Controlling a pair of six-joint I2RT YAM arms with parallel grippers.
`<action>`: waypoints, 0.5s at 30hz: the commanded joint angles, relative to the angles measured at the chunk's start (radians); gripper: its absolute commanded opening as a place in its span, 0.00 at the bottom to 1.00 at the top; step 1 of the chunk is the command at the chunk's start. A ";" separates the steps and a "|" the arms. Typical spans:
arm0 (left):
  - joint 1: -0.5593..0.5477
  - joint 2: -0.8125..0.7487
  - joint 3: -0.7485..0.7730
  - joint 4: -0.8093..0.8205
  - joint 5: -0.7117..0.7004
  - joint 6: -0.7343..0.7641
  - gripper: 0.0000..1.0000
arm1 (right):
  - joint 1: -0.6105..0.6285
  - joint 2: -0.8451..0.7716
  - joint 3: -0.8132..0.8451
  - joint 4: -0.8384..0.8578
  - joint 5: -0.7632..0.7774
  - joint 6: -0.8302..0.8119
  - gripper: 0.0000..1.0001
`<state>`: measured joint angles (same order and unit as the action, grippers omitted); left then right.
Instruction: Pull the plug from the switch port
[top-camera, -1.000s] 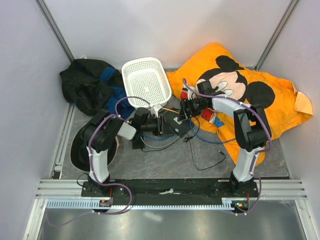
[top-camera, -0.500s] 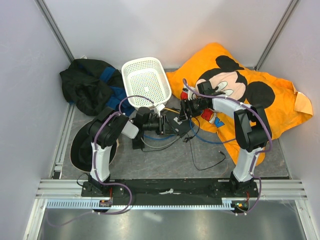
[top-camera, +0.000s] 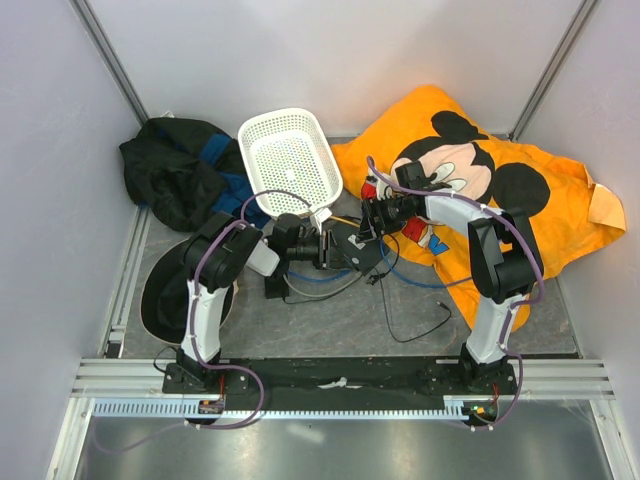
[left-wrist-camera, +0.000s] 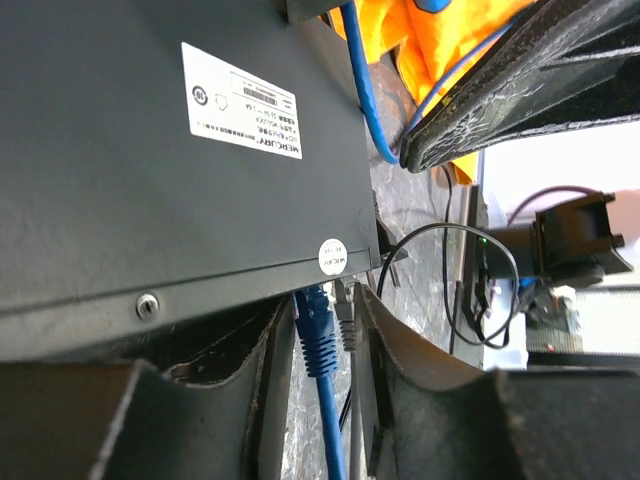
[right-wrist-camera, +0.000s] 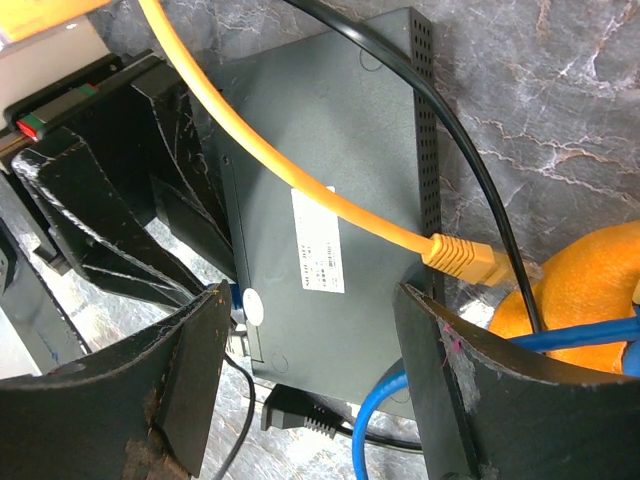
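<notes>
Where blue plug (left-wrist-camera: 316, 335) meets switch (left-wrist-camera: 150, 150), port is hidden.

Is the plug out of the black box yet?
Not yet. Done: the left fingers sit either side of the blue plug, and the right fingers straddle the switch. In hand: the grip; I can't tell if they're squeezing. Left: the pull, as the plug is still in the switch.

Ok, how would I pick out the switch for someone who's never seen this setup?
Start at the white basket at the back of the table and come forward: the switch is the flat black box beside the orange Mickey Mouse cloth. It alone carries a white printed label on top, and a yellow cable drapes across it.
</notes>
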<state>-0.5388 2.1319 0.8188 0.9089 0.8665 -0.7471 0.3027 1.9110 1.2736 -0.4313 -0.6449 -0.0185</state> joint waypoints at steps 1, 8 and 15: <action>-0.003 0.097 -0.023 -0.194 0.031 -0.112 0.36 | 0.003 0.094 -0.042 -0.113 0.091 -0.014 0.76; -0.003 0.080 -0.012 -0.218 0.037 -0.097 0.31 | 0.003 0.118 -0.028 -0.115 0.079 -0.012 0.75; -0.001 0.016 0.003 -0.269 0.078 -0.035 0.22 | 0.004 0.137 -0.007 -0.124 0.074 -0.012 0.75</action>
<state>-0.5346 2.1391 0.8398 0.8631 0.8833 -0.7517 0.3027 1.9442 1.3056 -0.4435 -0.6865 -0.0097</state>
